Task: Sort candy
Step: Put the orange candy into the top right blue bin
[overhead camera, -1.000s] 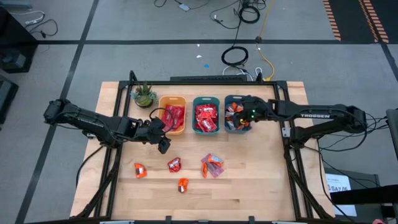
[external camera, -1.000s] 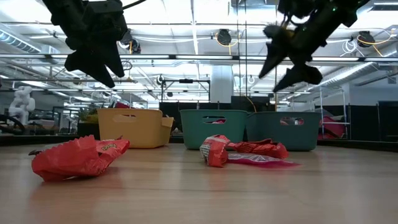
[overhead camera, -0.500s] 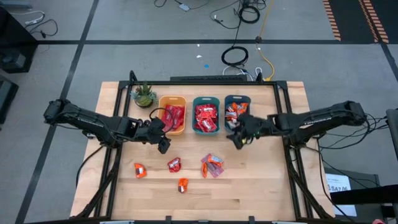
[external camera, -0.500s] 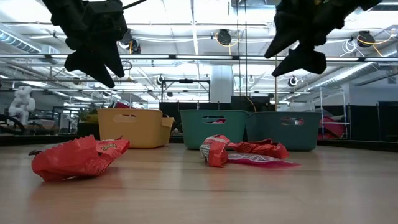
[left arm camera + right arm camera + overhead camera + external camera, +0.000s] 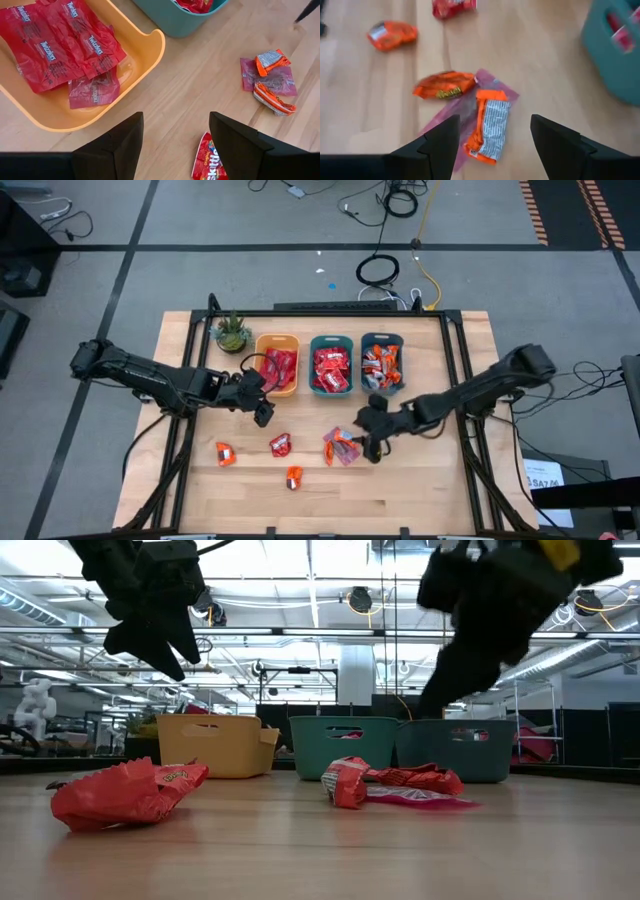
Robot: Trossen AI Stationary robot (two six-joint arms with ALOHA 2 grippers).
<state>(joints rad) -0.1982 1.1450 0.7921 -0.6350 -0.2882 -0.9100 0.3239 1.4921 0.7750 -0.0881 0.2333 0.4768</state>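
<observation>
Loose candy lies on the wood table: a small heap (image 5: 340,447) of two orange packets (image 5: 443,85) (image 5: 487,125) on a pinkish flat packet (image 5: 496,88), a red packet (image 5: 280,445), and two more orange pieces (image 5: 225,453) (image 5: 294,476). My right gripper (image 5: 372,442) hangs open just right of the heap and above it, its fingers (image 5: 445,140) on either side of one orange packet in the right wrist view, touching nothing. My left gripper (image 5: 262,412) waits open above the table, in front of the yellow bin (image 5: 150,55), with the red packet (image 5: 209,162) below it.
Three bins stand in a row at the back: yellow (image 5: 277,365) with long red packets, teal (image 5: 331,365) with red packets, and another teal one (image 5: 381,363) with orange pieces. A small potted plant (image 5: 231,332) stands at the far left. Bare wood lies along the near edge.
My right gripper has swung from over the rightmost teal bin toward the table's near edge and to the left, sinking and rolling as it went, and now hangs by the heap of candy. The candy has not moved.
</observation>
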